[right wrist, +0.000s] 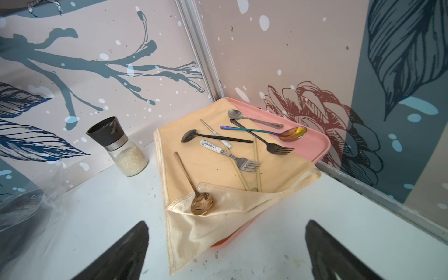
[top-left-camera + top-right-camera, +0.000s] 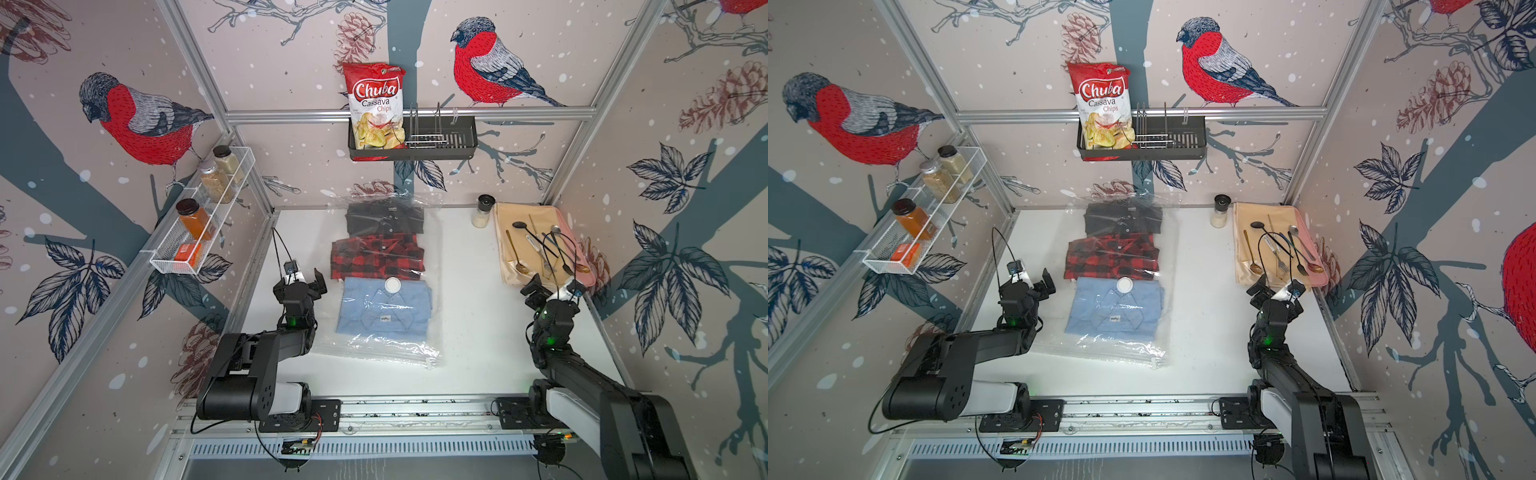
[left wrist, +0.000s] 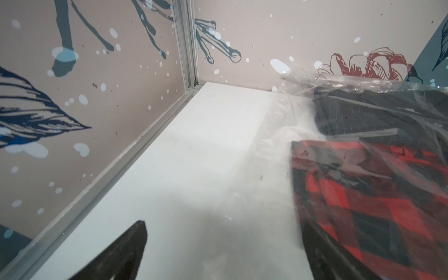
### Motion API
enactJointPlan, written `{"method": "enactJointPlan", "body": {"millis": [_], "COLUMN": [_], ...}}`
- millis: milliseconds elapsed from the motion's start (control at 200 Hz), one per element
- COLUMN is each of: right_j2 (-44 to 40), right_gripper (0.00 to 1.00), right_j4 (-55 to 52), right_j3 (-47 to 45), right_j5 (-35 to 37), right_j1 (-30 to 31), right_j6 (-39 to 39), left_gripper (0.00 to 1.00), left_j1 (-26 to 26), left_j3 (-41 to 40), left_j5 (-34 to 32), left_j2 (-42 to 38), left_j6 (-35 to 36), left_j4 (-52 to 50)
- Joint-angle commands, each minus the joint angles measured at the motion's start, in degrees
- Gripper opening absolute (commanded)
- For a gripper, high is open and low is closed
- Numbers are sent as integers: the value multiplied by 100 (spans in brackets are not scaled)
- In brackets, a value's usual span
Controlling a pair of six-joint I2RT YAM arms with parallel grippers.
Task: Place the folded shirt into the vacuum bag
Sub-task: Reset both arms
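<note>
left fingers (image 3: 126,252): spread wide, empty, above the table (image 2: 478,332); the side edge of the vacuum bag (image 2: 386,345) is just beside them, toward the right fingers.
right fingers (image 1: 121,252): spread wide, empty; pink cutlery tray (image 1: 312,145) just ahead, bag well apart.
bag: flat between the two sets of fingers; zip edge (image 2: 374,357) and slider clip (image 2: 430,365) at the arm-base end.
blue shirt (image 2: 384,311): appears inside, under the valve (image 2: 392,285), nearest the zip edge; red plaid shirt (image 2: 376,255) and dark shirt (image 2: 384,216) lie deeper.
step: placing looks done; clear off.
do well: lift the fingers away without snagging film; check the blue hem sits fully past the zip edge.
risk: crinkly film drags, shifting shirts.
</note>
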Motion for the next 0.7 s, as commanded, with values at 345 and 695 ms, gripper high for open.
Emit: {"method": "enactJointPlan", "body": {"millis": [345, 695], "right_j2": [2579, 2673], "right_gripper": [100, 100], "right_j4": [3956, 2705], "right_j3": [49, 603], "right_j5": [335, -475], "right_j1": [920, 293], "right_j6": [-1986, -1365], "left_gripper": [99, 99], "left_j1": [-31, -105], "left_j3": [-767, -410], "left_j5": [441, 431], "left_j2": [753, 765], "left_j6": [391, 481], "left_j4": [2633, 2005]}}
